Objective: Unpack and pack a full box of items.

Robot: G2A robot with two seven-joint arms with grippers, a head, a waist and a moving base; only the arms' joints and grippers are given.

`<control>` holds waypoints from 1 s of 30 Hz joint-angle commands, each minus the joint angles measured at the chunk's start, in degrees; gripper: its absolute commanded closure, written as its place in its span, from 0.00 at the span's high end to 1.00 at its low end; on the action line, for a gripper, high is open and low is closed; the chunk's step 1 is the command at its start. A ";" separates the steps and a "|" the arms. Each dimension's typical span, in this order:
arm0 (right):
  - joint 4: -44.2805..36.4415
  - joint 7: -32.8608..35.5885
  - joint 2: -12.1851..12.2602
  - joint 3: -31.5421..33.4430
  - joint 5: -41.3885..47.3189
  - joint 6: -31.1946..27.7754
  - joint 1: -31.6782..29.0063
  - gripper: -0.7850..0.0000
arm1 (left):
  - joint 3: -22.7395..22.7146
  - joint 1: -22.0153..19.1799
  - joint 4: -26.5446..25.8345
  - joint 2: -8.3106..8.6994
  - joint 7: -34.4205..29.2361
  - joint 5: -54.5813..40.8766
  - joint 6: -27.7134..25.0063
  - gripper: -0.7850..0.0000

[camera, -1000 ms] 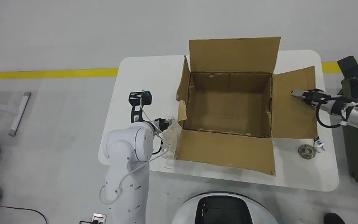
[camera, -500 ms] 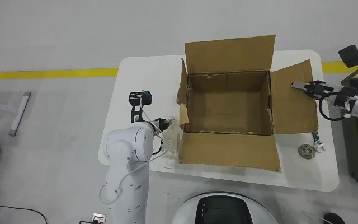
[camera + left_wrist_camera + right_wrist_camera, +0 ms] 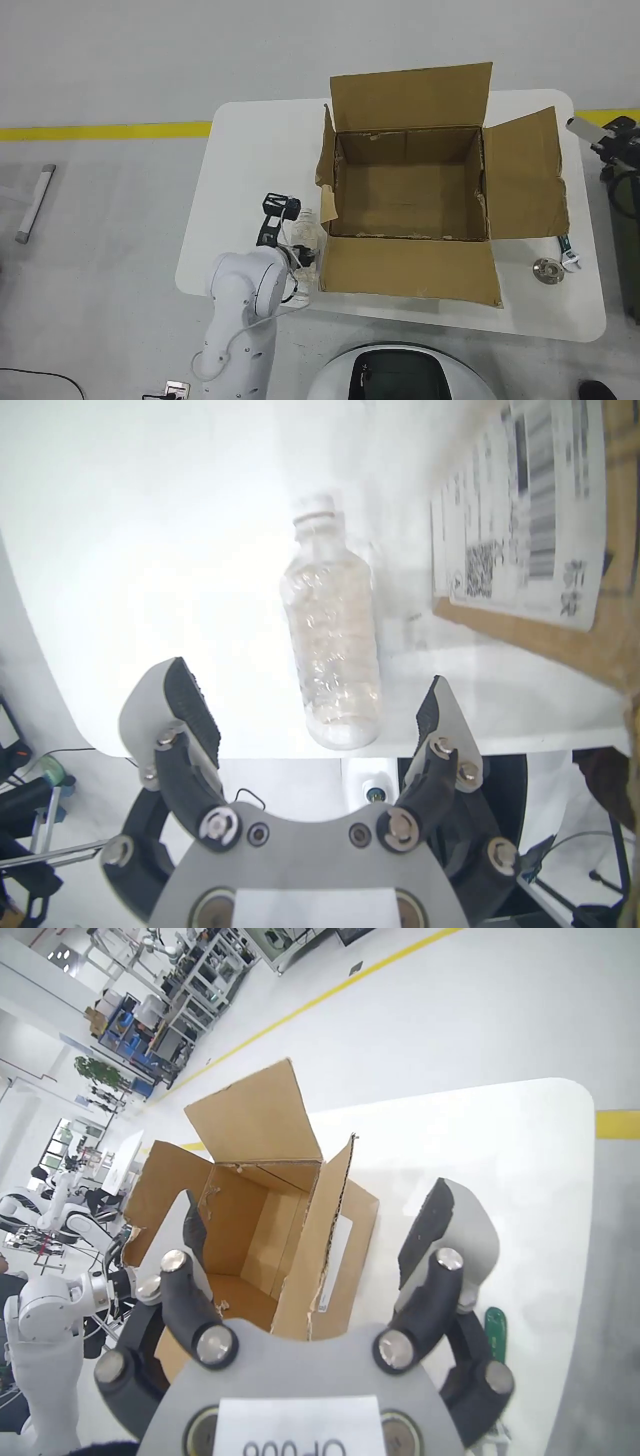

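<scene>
**Q:** Where was your left end effector [image 3: 307,687]?

**A:** At the bench's [image 3: 250,150] near edge. Its fingers were spread wide and gripped nothing. The clear bottle [image 3: 330,635] lay on the bench just ahead of them, beside the open cardboard box [image 3: 410,200].

**Q:** And your right end effector [image 3: 316,1200]?

**A:** Also wide open and empty, by the bench's right edge, apart from the box.

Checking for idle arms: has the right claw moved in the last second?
Yes. The right claw drew back off the box flap, outward to the table's edge.
</scene>
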 commanded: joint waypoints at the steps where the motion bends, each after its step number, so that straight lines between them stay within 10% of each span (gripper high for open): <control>1: 0.10 -0.61 -0.02 -0.12 2.19 0.21 -0.95 1.00 | -0.36 -0.21 0.75 0.02 -1.42 -1.61 1.00 1.00; 30: -0.20 -1.53 1.97 -1.32 3.84 1.64 -5.03 1.00 | 1.83 -2.07 12.02 0.53 4.54 -1.14 4.08 1.00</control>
